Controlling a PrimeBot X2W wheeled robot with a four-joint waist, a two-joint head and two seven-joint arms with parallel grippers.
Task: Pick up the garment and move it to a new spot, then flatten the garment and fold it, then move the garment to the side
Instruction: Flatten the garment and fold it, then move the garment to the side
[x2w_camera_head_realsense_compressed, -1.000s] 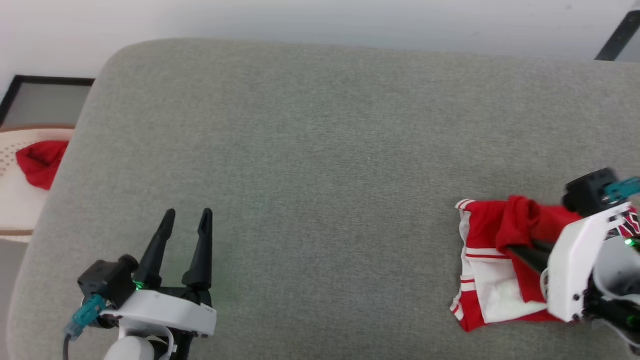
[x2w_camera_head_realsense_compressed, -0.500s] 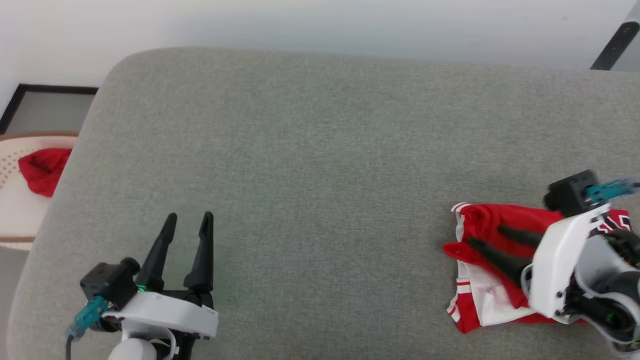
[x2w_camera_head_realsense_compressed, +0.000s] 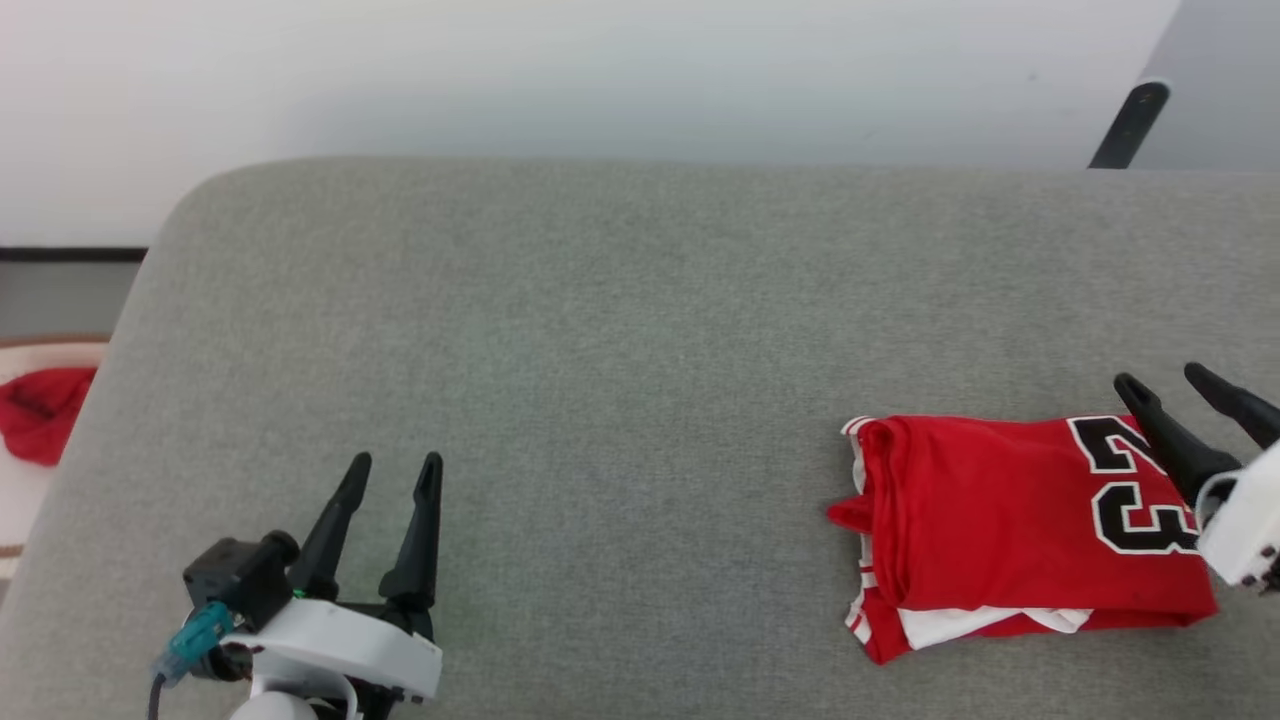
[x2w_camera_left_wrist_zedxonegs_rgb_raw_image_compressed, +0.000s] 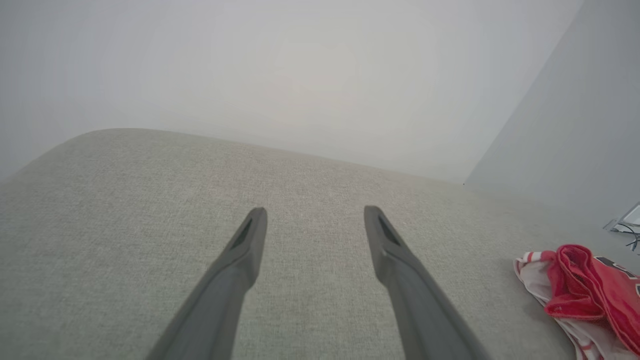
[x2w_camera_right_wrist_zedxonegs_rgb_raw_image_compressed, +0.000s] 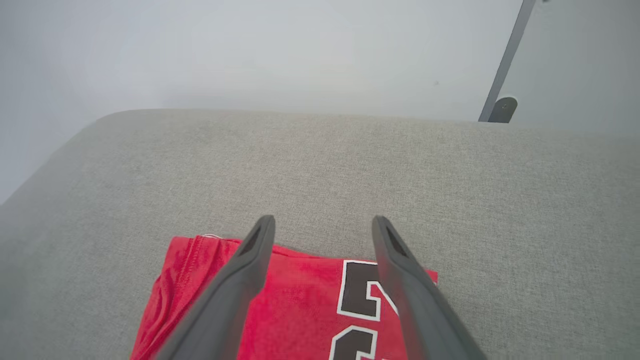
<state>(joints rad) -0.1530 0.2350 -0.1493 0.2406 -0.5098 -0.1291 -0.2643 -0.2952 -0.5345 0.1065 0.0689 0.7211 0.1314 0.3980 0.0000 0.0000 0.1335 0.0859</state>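
Released within the last second, the garment (x2w_camera_head_realsense_compressed: 1000, 530) no longer has a red fold pinched up by the right end effector (x2w_camera_head_realsense_compressed: 1160, 377). That fold has dropped, and the jersey now lies as a flat, roughly rectangular packet. Its red face is up, its black white-outlined number (x2w_camera_head_realsense_compressed: 1130, 485) shows, and white and striped layers peek out along the near edge. It rests on the grey cushion (x2w_camera_head_realsense_compressed: 600, 350), toward the cushion's right end and close to its front edge.

The right end effector has drawn back toward the cushion's right end. Its fingers are spread wide and hold nothing, and the right wrist view looks down between them onto the number. The left end effector (x2w_camera_head_realsense_compressed: 396, 462) sits at the cushion's front left corner, equally wide and empty. Beyond the cushion's left edge a plain red cloth lump (x2w_camera_head_realsense_compressed: 40, 410) lies on a pale surface.

The head camera has also tilted, so the overall shift in that view is not the things moving.

With the grip let go and the folded jersey lying at the cushion's side, the task looks all but finished. Only the slightly bunched end of the packet nearer the cushion's middle seems untidy.
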